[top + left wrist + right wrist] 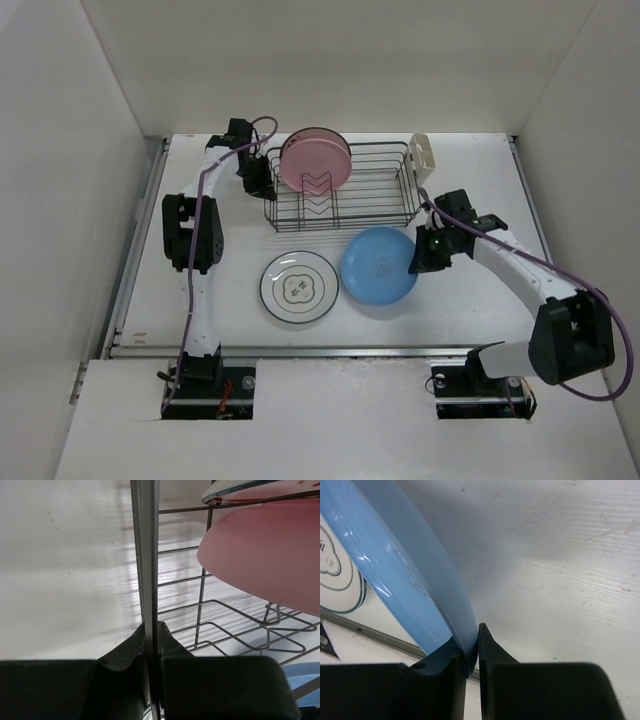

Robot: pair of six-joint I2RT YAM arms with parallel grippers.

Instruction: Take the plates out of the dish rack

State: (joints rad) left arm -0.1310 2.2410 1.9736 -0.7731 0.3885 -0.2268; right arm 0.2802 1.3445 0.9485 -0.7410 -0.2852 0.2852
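The white table (470, 300) spreads beneath both arms. On it stands the black wire dish rack (385, 205), its left end right at the left gripper (257, 186) and its right end a little beyond the right gripper (421, 262).

We see the left gripper clamped tight on a wire of the rack's frame, with the bar pinched between the two fingers in the wrist view. Just past those fingers, inside the rack, a pink plate (315, 160) stands on edge among the prongs. Behind it, farther from the gripper, the rim of a teal-edged plate (250, 490) peeks out.

The right gripper is closed on the right rim of a blue plate (375, 265), which stretches away to the gripper's left in front of the rack. In the wrist view it sits tilted, and we cannot tell whether its far edge touches the table.

Beyond that far edge lies a white plate (298, 288) with a flower outline, flat on the table and just beside the blue one.

A small cream cup (427, 153) is clipped to the rack's far right corner — past the right gripper and well apart from the left.
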